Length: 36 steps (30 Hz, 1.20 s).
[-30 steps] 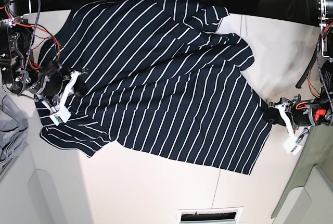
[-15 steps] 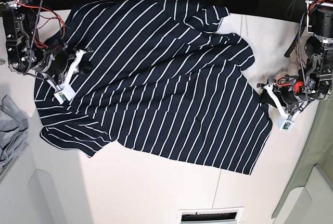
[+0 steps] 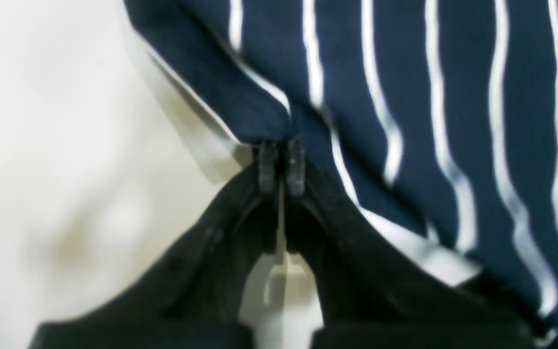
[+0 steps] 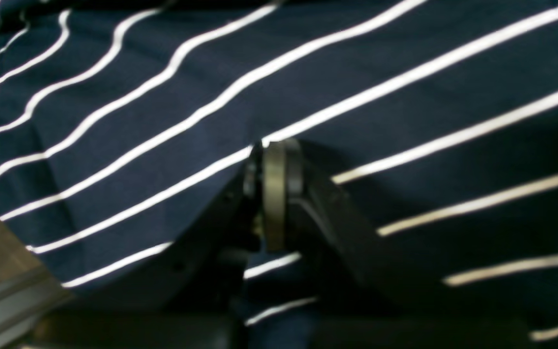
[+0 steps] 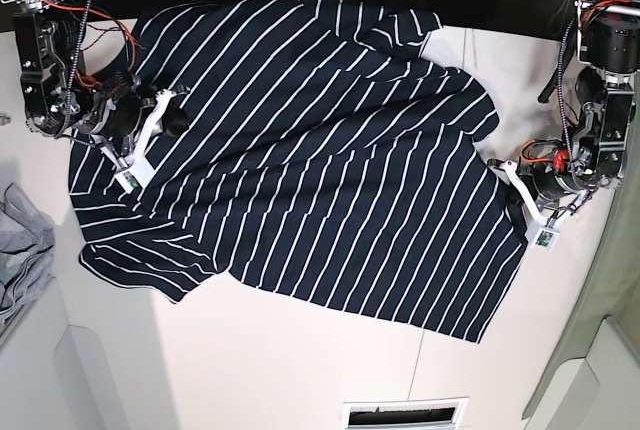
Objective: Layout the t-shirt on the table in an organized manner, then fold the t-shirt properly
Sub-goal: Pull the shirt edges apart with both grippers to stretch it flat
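The dark navy t-shirt (image 5: 320,150) with thin white stripes lies spread and skewed across the white table (image 5: 280,360), its top reaching the table's far edge. My left gripper (image 5: 502,172) is at the shirt's right edge; in the left wrist view its fingertips (image 3: 281,162) are shut, pinching the hem of the t-shirt (image 3: 405,72) above the bare table (image 3: 41,121). My right gripper (image 5: 170,115) is over the shirt's left part. The right wrist view shows that gripper (image 4: 274,165) shut above the t-shirt (image 4: 356,97).
A light-grey cloth (image 5: 20,240) lies at the table's left edge. A dark slot (image 5: 405,415) is set in the near edge, with a thin seam (image 5: 415,370) leading to it. Cables and dark gear line the back. An olive surface (image 5: 600,330) borders the right.
Both arms moved toward the far edge. The left gripper opened, then shut on the shirt's right hem. The right gripper stayed shut.
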{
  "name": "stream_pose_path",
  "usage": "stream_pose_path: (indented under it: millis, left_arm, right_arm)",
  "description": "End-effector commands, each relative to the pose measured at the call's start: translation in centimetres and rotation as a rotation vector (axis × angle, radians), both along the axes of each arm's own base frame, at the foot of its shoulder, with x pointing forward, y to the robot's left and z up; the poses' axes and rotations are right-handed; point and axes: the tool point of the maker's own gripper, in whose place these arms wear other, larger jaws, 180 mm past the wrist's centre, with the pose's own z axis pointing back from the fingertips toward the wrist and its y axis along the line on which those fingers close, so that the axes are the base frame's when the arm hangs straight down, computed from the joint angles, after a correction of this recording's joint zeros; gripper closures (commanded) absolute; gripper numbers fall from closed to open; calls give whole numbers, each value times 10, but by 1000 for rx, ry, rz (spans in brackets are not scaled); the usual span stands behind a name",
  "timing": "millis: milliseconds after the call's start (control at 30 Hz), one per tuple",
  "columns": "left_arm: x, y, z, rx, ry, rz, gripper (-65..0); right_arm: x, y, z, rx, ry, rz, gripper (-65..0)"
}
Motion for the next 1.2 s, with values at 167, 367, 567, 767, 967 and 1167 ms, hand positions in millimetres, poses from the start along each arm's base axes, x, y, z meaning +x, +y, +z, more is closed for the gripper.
stream_pose_path:
  millis: [167,367,567,767,967,1167]
  left_arm:
    - [-7,66,48,168,83,-13,0]
    - [-14,84,81,243,141,-40,0]
    - [-23,119,104,336,179,-16,0]
    - [-22,125,117,309,161,-9,-43]
    - [10,84,128,201,-31,-93,-117]
    - [20,32,103,70,-74,-127,-288]
  right_arm:
    - [14,-22,4,-121,-59,16,0]
    - [22,-30,6,-158,-99,9,0]
    - [34,-47,8,-247,-126,-34,0]
    - [64,-73,32,-317,-194,-72,0]
    - [94,-86,59,-339,-264,-108,0]
    - [92,-62,59,-205,-224,-126,0]
